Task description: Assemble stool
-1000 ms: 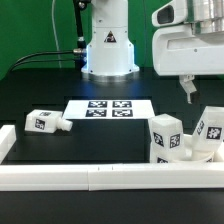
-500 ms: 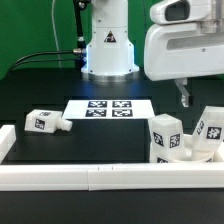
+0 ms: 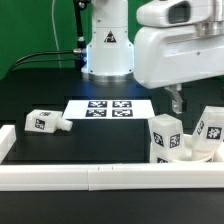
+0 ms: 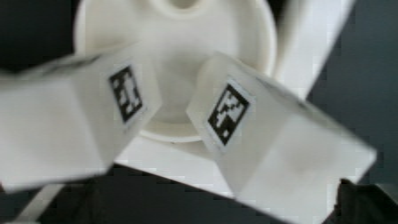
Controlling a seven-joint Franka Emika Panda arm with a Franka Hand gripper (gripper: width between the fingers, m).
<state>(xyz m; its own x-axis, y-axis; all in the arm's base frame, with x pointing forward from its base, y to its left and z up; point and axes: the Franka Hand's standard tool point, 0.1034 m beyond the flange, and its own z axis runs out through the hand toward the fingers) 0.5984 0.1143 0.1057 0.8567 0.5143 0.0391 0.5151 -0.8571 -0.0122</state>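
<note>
Black bench (image 3: 40, 95), edged at the front by a long white rail (image 3: 100, 177). The white arm (image 3: 185, 50) fills the exterior view's upper right. The marker board (image 3: 110, 107) lies mid-bench. The round seat (image 4: 178, 50) sits at the exterior view's right, by the rail, with a left upright leg (image 3: 165, 135) and a right upright leg (image 3: 208, 130) at it. A lying leg (image 3: 45, 122) rests well apart at the left. The hand (image 3: 178, 106) hangs above the upright legs, touching neither. It is spread.
</note>
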